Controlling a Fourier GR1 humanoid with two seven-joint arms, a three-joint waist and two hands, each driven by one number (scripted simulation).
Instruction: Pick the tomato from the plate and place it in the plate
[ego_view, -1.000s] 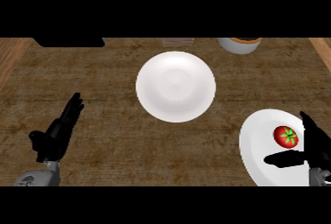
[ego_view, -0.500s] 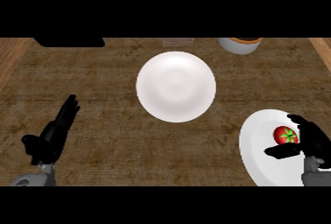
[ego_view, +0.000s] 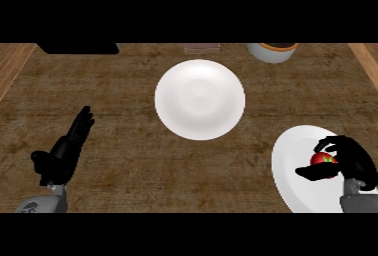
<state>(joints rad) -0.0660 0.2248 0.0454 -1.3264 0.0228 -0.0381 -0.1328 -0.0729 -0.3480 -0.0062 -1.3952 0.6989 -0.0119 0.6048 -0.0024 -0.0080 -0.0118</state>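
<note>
While the right hand (ego_view: 348, 162) curls its fingers and thumb round the tomato (ego_view: 323, 159) on the near-right plate (ego_view: 291, 172), the left hand (ego_view: 65, 150) rests open at the near left, fingers straight, pointing far. A second plate (ego_view: 200, 99) lies mid-table (ego_view: 111, 90), apart from both hands.

bare wooden counter (ego_view: 125, 165) between the two plates, grey pot (ego_view: 273, 51) and dark box (ego_view: 77, 48) along far edge
</note>
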